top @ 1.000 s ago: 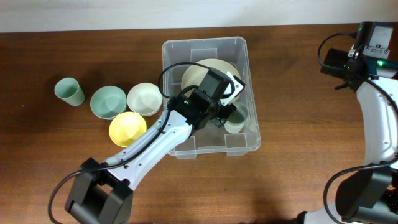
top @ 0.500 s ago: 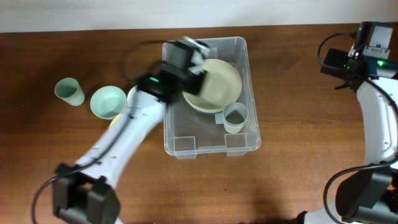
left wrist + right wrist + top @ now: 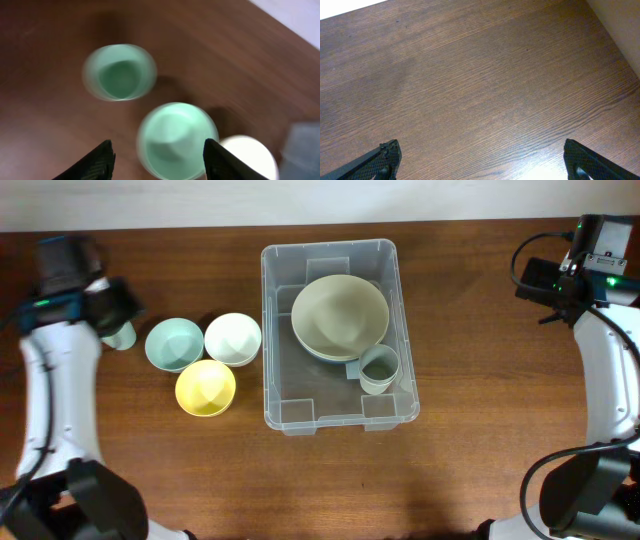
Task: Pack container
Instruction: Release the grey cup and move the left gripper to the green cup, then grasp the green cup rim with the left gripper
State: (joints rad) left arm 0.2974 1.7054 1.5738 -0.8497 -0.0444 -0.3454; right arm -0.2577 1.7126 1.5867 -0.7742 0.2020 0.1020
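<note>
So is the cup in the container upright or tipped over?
Upright. The cup stands mouth up inside the container, beside the large bowl.

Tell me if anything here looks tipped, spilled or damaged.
Nothing stands out. In the container a large bowl and a small cup sit upright. Beside it, the teal bowl, white bowl and yellow bowl stand upright too. No spill shows.
</note>
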